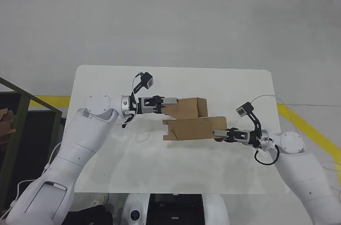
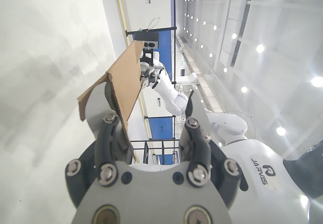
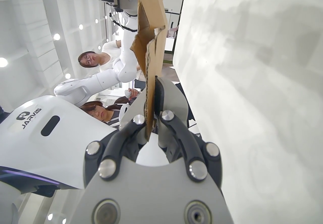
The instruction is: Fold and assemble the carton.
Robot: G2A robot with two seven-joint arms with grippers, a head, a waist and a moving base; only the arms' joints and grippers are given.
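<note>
The brown carton point(image 1: 193, 119) is held partly unfolded above the middle of the white table point(image 1: 131, 163). One panel stands up at its far side and a flat panel reaches toward the right. My right gripper point(image 1: 220, 135) is shut on the edge of that flat panel, and the cardboard point(image 3: 151, 41) runs out from between its fingers point(image 3: 164, 94). At the carton's left end my left gripper point(image 1: 166, 104) is open, its fingers wide apart. A carton panel point(image 2: 123, 78) passes between them and lies against one finger point(image 2: 109, 102), well apart from the other finger point(image 2: 189, 106). The right gripper point(image 2: 147, 76) holds the flat panel's right end.
A dark rack with spare flat cardboard point(image 1: 0, 126) stands off the table's left side. Yellow floor lines point(image 1: 305, 126) run beside the table. Bare tabletop lies in front of and behind the carton.
</note>
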